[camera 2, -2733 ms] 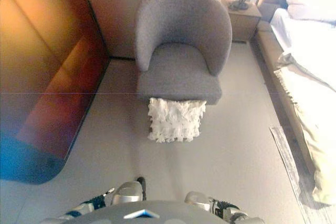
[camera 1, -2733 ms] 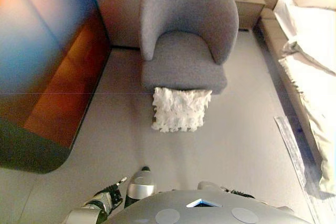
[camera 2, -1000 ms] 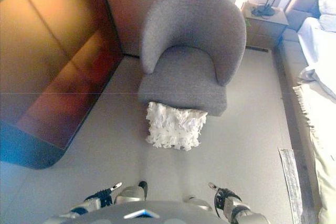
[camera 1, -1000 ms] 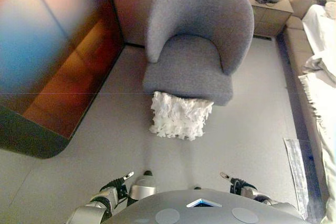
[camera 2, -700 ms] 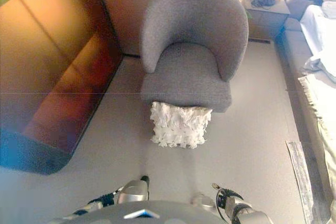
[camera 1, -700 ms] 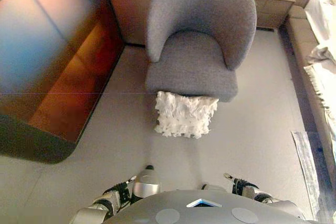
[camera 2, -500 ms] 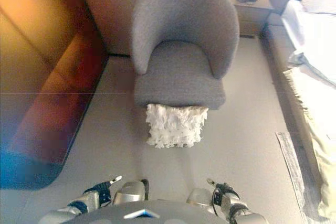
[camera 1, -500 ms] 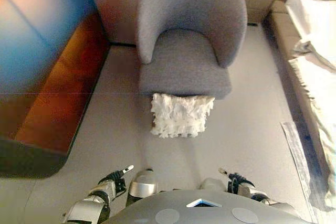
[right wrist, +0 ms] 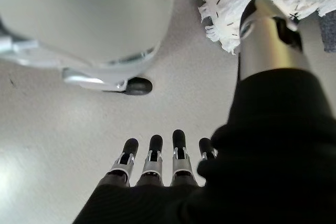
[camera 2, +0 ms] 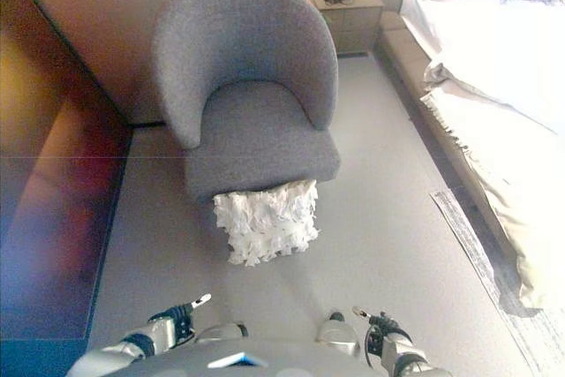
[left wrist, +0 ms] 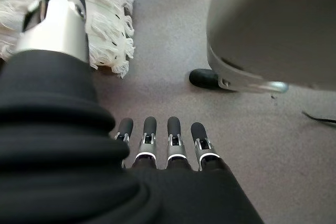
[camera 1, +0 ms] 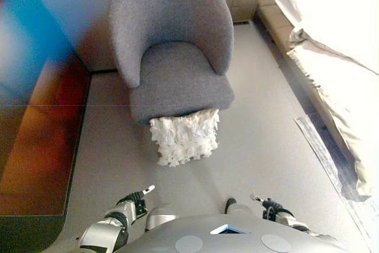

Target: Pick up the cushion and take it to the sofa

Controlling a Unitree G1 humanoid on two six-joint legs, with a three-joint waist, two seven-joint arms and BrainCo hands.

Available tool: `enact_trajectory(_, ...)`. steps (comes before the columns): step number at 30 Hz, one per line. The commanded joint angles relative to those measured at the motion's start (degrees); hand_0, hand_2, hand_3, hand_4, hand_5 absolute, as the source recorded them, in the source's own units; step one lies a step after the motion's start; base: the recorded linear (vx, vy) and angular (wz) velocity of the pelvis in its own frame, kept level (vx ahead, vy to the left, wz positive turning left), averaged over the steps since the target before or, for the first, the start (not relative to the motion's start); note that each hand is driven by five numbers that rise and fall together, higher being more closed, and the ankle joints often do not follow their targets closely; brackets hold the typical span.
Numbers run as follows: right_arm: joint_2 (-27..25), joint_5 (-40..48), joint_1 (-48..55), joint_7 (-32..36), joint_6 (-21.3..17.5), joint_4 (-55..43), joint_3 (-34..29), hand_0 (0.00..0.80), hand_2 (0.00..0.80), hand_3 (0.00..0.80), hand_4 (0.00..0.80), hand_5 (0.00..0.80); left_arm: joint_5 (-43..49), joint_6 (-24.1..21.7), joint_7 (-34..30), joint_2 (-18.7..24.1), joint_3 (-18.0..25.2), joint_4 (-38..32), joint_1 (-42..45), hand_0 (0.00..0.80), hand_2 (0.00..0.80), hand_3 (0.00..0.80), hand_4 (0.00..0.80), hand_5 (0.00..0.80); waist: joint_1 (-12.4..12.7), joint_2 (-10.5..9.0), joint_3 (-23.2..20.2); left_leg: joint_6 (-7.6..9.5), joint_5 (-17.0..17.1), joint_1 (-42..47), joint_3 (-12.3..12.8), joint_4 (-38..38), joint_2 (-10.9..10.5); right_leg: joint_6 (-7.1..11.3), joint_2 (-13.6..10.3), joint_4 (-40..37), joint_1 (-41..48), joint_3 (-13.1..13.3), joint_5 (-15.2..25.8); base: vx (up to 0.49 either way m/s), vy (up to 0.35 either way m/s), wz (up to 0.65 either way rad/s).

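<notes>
The white shaggy square cushion [camera 1: 183, 137] is seen on the floor, leaned against the grey upholstered armchair [camera 1: 173, 51]. Straight, empty fingers of left hand [left wrist: 157, 145] and right hand [right wrist: 157, 158] are shown by wrist views.

cushion [camera 1: 182, 137]: white, shaggy with tufted fringes all over
armchair [camera 1: 173, 51]: plain mid-grey woven fabric
floor [camera 1: 260, 146]: pale grey, even in tone
bed [camera 1: 337, 39]: white and cream covers
bedside cabinet [camera 2: 345, 17]: light wood
my left hand [left wrist: 168, 140]: silver fingers with dark tips, black ribbed cover
my right hand [right wrist: 157, 158]: the same silver, dark tips and black cover
</notes>
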Motion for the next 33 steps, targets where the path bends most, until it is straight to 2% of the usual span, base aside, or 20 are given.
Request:
enact_trajectory(1, 0.37, -3.28, -2.14, 0.14, 0.47, -0.26, 0.12, 0.000, 0.000, 0.000, 0.000, 0.000, -0.13, -1.35, 3.24, 1.88, 2.62, 2.31, -2.14, 0.000, 0.000, 0.000, 0.000, 0.000, 0.40, -2.85, 1.34, 2.39, -0.80, -3.81, -1.41, 4.80, 0.53, 4.72, -7.99, -5.77, -0.75, 4.16, 9.15, 0.246, -0.417, 0.14)
enact_trajectory(3, 0.42, -2.96, -2.66, 0.25, 1.02, 0.16, 0.61, 0.000, 0.000, 0.000, 0.000, 0.000, -0.60, -1.76, 4.94, 1.76, 3.06, 2.16, -2.17, 0.000, 0.000, 0.000, 0.000, 0.000, 0.51, -3.41, 1.83, 1.52, -1.79, -4.22, -2.69, 8.47, 2.38, 4.55, -6.88, -4.47, -0.17, 4.16, 6.48, 0.262, -0.435, 0.26)
enact_trajectory(5, 0.09, -3.71, -3.20, 0.61, 1.62, 0.29, 0.85, 0.000, 0.000, 0.000, 0.000, 0.000, -1.17, -2.10, 5.07, 1.58, 3.57, 2.08, -1.76, 0.000, 0.000, 0.000, 0.000, 0.000, 0.60, -3.75, 2.17, 1.05, -2.59, -4.21, -4.20, 11.03, 2.84, 4.03, -6.23, -2.70, -0.43, 3.98, 5.09, 0.214, -0.316, 0.33)
enact_trajectory(7, -0.82, -3.72, -3.73, -0.60, 2.73, 0.18, 2.25, 0.000, 0.000, 0.000, 0.000, 0.000, 0.81, -2.02, 3.06, 0.70, 2.79, 2.12, -1.04, 0.000, 0.000, 0.000, 0.000, 0.000, 1.11, -3.65, 2.50, 0.07, 0.51, -4.88, -6.88, 13.18, 3.95, 2.05, -4.36, -2.15, 0.02, 4.07, 3.65, 0.182, -0.294, 0.25)
enact_trajectory(8, -1.14, -2.58, -3.94, -1.10, 3.31, 0.21, 2.55, 0.000, 0.000, 0.000, 0.000, 0.000, -0.04, -2.28, 2.89, 0.25, 1.92, 2.11, -0.82, 0.000, 0.000, 0.000, 0.000, 0.000, 1.48, -3.59, 2.53, -0.29, 2.15, -5.49, -7.39, 13.64, 4.50, 1.52, -3.81, -2.70, 0.63, 3.30, 3.55, 0.102, -0.241, 0.23)
enact_trajectory(11, -1.65, -3.05, -4.51, -0.18, 3.23, 0.93, 2.75, 0.000, 0.000, 0.000, 0.000, 0.000, -1.74, -2.38, 2.88, -0.78, 1.75, 1.79, -0.52, 0.000, 0.000, 0.000, 0.000, 0.000, 2.12, -3.67, 2.55, -0.45, 4.37, -6.15, -7.33, 14.03, 5.10, 0.39, -2.58, -4.19, 2.47, 1.58, 2.70, 0.104, -0.249, 0.15)
enact_trajectory(14, -1.68, -2.43, -4.66, -0.57, 3.25, 1.29, 2.90, 0.000, 0.000, 0.000, 0.000, 0.000, -0.63, -3.13, 2.55, -1.27, 1.63, 1.71, -0.61, 0.000, 0.000, 0.000, 0.000, 0.000, 2.09, -3.83, 2.36, 0.01, 4.39, -6.61, -6.30, 14.92, 4.88, -0.28, -2.01, -4.45, 3.05, 0.61, 2.09, 0.078, -0.180, 0.16)
enact_trajectory(15, -1.89, -0.61, -4.61, -1.69, 3.26, 2.04, 2.64, 0.000, 0.000, 0.000, 0.000, 0.000, 1.60, -3.48, 2.78, -1.58, 0.31, 0.90, -1.00, 0.000, 0.000, 0.000, 0.000, 0.000, 1.88, -3.74, 2.10, 0.36, 4.54, -7.62, -3.11, 16.97, 4.60, -1.37, -0.97, -4.85, 4.00, -1.31, 1.11, 0.119, -0.256, 0.25)
enact_trajectory(16, -2.15, 0.19, -4.73, -1.98, 3.29, 2.24, 2.50, 0.000, 0.000, 0.000, 0.000, 0.000, 1.14, -3.29, 2.89, -1.58, -0.32, 0.53, -1.16, 0.000, 0.000, 0.000, 0.000, 0.000, 1.93, -3.53, 2.16, 0.29, 4.97, -8.25, -3.30, 17.48, 4.05, -1.65, -0.58, -5.02, 4.27, -1.72, 0.96, 0.153, -0.298, 0.49)
enact_trajectory(17, -2.39, 0.56, -5.03, -2.06, 3.44, 2.27, 2.50, 0.000, 0.000, 0.000, 0.000, 0.000, 0.21, -3.68, 2.99, -1.55, -0.75, 0.47, -1.10, 0.000, 0.000, 0.000, 0.000, 0.000, 2.30, -3.27, 2.25, 0.59, 4.42, -8.40, -3.93, 16.55, 2.30, -1.46, -0.33, -5.19, 4.46, -2.06, 1.04, 0.088, -0.102, 0.72)
enact_trajectory(19, -2.64, 0.27, -5.39, -1.74, 3.78, 2.38, 2.35, 0.000, 0.000, 0.000, 0.000, 0.000, 0.43, -4.12, 2.40, -1.72, -0.61, 0.47, -0.46, 0.000, 0.000, 0.000, 0.000, 0.000, 2.73, -2.32, 2.26, 1.07, 3.87, -7.65, -4.05, 13.40, 0.09, -1.74, 0.51, -4.84, 4.79, -2.61, 0.41, 0.124, -0.023, 0.66)
enact_trajectory(21, -2.59, 0.97, -5.38, -2.12, 3.79, 2.51, 2.54, 0.000, 0.000, 0.000, 0.000, 0.000, 1.25, -3.98, 1.65, -1.77, -0.53, 0.51, 0.07, 0.000, 0.000, 0.000, 0.000, 0.000, 2.64, -1.37, 2.10, 0.85, 4.45, -6.14, -2.81, 8.83, 0.23, -2.10, 1.27, -4.67, 5.08, -3.34, 0.03, 0.138, 0.055, 0.34)
enact_trajectory(22, -2.40, 1.69, -5.30, -2.35, 3.66, 2.64, 2.69, 0.000, 0.000, 0.000, 0.000, 0.000, 1.66, -3.85, 1.17, -1.80, -0.49, 0.75, 0.41, 0.000, 0.000, 0.000, 0.000, 0.000, 2.59, -0.73, 1.88, 0.18, 5.84, -5.42, -2.83, 5.39, 1.14, -2.22, 1.78, -4.70, 5.26, -3.59, -0.15, 0.145, 0.105, 0.29)
enact_trajectory(24, -2.23, 1.35, -5.18, -2.48, 3.30, 2.49, 2.74, 0.000, 0.000, 0.000, 0.000, 0.000, 1.91, -3.73, -0.02, -1.70, -0.89, 0.94, 0.60, 0.000, 0.000, 0.000, 0.000, 0.000, 2.60, 0.16, 1.80, -1.42, 8.94, -4.58, -3.98, 0.92, 2.33, -2.06, 2.34, -5.06, 5.80, -3.60, -0.31, 0.151, 0.121, 0.19)
enact_trajectory(27, -1.98, 2.33, -4.87, -3.71, 2.95, 1.93, 3.03, 0.000, 0.000, 0.000, 0.000, 0.000, 2.78, -3.72, -1.02, -1.89, -0.77, 0.83, 0.48, 0.000, 0.000, 0.000, 0.000, 0.000, 3.09, 0.79, 1.86, -2.62, 10.86, -4.51, -5.71, -1.48, 2.87, -1.59, 2.09, -5.01, 6.49, -3.86, -0.88, 0.168, 0.150, 0.09)
enact_trajectory(30, -1.74, 4.32, -5.18, -6.33, 2.25, 1.99, 2.31, 0.000, 0.000, 0.000, 0.000, 0.000, 4.97, -4.10, -1.17, -1.74, -0.70, 0.91, 0.37, 0.000, 0.000, 0.000, 0.000, 0.000, 2.79, 0.49, 1.87, -1.54, 8.06, -3.93, -5.02, -1.05, 1.78, -1.09, 0.48, -2.53, 5.80, -3.76, -1.51, 0.170, 0.162, -0.05)
enact_trajectory(33, -1.54, 2.69, -4.87, -6.02, 1.32, 1.77, 1.08, 0.000, 0.000, 0.000, 0.000, 0.000, 4.82, -4.52, -1.33, -0.46, -1.05, 0.42, 0.17, 0.000, 0.000, 0.000, 0.000, 0.000, 1.84, 0.53, 2.12, -0.05, 6.36, -2.77, -4.23, -0.67, 1.05, -0.71, -0.05, 2.30, 4.63, -3.30, -3.42, 0.243, 0.192, -0.15)
